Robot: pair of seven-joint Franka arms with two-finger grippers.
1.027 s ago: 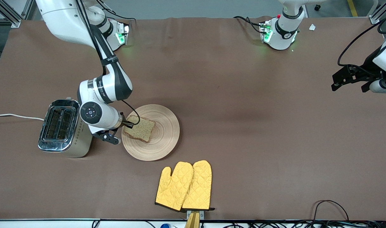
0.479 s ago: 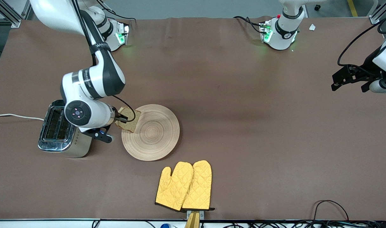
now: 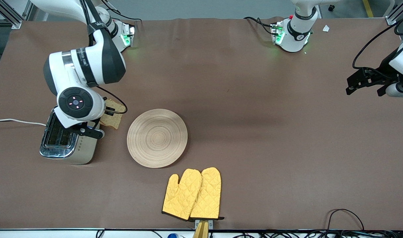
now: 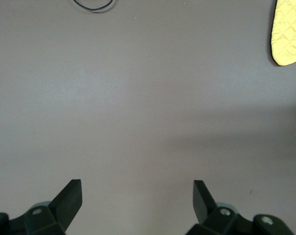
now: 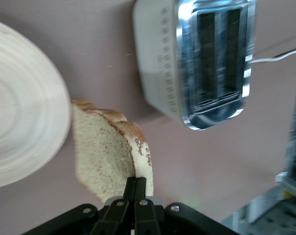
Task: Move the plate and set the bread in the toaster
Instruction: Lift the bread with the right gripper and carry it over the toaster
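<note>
My right gripper (image 3: 106, 112) is shut on the bread (image 3: 113, 114), a brown speckled slice, and holds it in the air beside the toaster (image 3: 66, 135), between toaster and plate. In the right wrist view the bread (image 5: 108, 154) hangs from my shut fingers (image 5: 136, 188), with the chrome two-slot toaster (image 5: 209, 63) and the plate's edge (image 5: 25, 127) below. The round beige grooved plate (image 3: 157, 138) lies bare on the table. My left gripper (image 3: 365, 82) waits, open and empty, over the table at the left arm's end; the left wrist view shows its gripper (image 4: 137, 193) over bare table.
A pair of yellow oven mitts (image 3: 192, 194) lies nearer the front camera than the plate; one mitt tip shows in the left wrist view (image 4: 287, 34). The toaster's white cord (image 3: 16, 121) runs off the table edge. Cables (image 3: 345, 218) lie at the front edge.
My right gripper has lifted the bread off the plate and carried it toward the toaster. The plate is now bare. The left arm has not moved.
</note>
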